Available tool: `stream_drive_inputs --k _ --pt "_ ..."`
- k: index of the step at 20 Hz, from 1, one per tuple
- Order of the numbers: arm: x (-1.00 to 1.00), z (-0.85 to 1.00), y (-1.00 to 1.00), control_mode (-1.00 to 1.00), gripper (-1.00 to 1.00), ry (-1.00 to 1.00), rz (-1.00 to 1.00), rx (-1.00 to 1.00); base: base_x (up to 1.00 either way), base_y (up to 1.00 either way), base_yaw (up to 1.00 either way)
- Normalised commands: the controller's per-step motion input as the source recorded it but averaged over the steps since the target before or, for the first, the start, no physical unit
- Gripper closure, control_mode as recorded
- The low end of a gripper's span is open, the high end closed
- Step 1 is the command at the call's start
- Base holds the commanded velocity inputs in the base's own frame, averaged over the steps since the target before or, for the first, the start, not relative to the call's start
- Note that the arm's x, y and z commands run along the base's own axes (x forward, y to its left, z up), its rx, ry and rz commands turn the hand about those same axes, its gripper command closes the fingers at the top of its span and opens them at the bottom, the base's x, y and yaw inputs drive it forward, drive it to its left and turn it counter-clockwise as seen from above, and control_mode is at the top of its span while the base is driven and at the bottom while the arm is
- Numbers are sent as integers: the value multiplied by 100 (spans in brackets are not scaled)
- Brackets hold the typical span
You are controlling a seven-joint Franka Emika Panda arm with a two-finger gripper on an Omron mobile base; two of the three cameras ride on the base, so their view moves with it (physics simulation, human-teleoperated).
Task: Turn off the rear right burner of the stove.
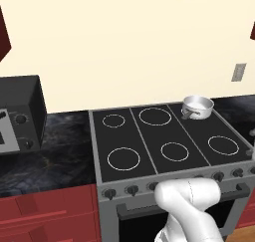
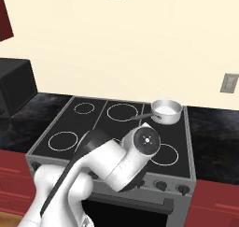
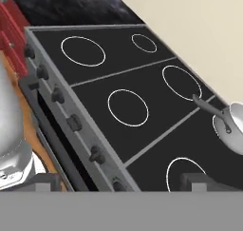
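Wide grey stove (image 1: pixel 164 136) dead ahead, set into dark marbled counter (image 1: pixel 60 151) between red cabinet fronts (image 1: pixel 50 213). Black glass top in three panels, five thin white rings showing. Small steel saucepan (image 1: pixel 197 106) parked on the far right corner of the glass, over the rear right burner, handle (image 2: pixel 142 116) pointing left toward the middle panel. Rest of the glass bare: near left, near middle, near right, far left and far middle rings all uncovered.

Row of dark round knobs (image 1: pixel 132 189) along the near front edge, oven door handle (image 2: pixel 158 202) just below; in the hand view the same knobs (image 3: pixel 73 122) run diagonally, with the stove's near edge cutting from upper left to lower middle. Arm elbow (image 1: pixel 189 196) bulking in front of the middle-to-right knobs.

Black boxy countertop oven (image 1: pixel 20 114) at the left on the counter, well apart from the stove's left edge. Cream wall behind; wall outlet (image 1: pixel 239 71) above the counter at the far right.

Gripper (image 3: pixel 121 182) hovering above the near right of the stove, touching nothing; only two dark fingertip stubs (image 3: pixel 198 180) visible at the frame's bottom, set well apart with nothing between them, so released.
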Motion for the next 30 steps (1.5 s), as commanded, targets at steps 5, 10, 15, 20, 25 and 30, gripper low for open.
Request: stream_drive_inputs --k 5,10,15,20,25,30 --pt "-9 -27 -43 -100 -100 -14 26 -7 0 0 0" --pt "0 -31 -28 -100 -100 -25 18 -10 0 0 0" --pt "12 -62 -4 -100 -100 -19 2 -10 0 0 0" --pt "13 -73 0 -100 -100 -11 0 -1 0 0 0" --pt "0 -60 -2 -100 -100 -8 -2 2 0 0 0" --pt "-2 -59 -20 -100 -100 -13 -2 1 0 0 0"
